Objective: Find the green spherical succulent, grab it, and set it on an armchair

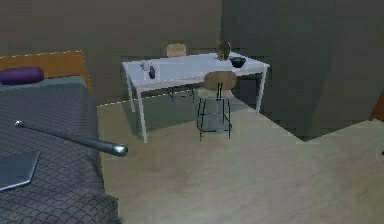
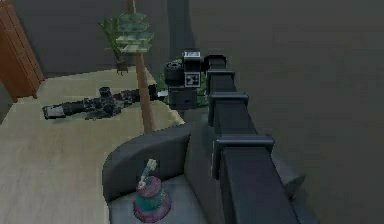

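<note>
A bed [image 1: 55, 125] takes the forward view's left. A grey armchair [image 2: 125, 160] sits beside the arm [image 2: 240, 150]. The gripper [image 2: 52, 112] may or may not hold something, with green leaves at and behind it (how its fingers are set, I cannot tell). On the armchair's seat rests a pink-and-teal bottle-like object [image 2: 152, 195].

Bat [image 1: 70, 137] glossy mtl — armchair [image 2: 126, 158] matt cloth.

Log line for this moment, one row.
gripper: load cannot be told | small pink-and-teal bottle-like object: on seat of grey upholstered armchair | stage: placement not apparent
</note>
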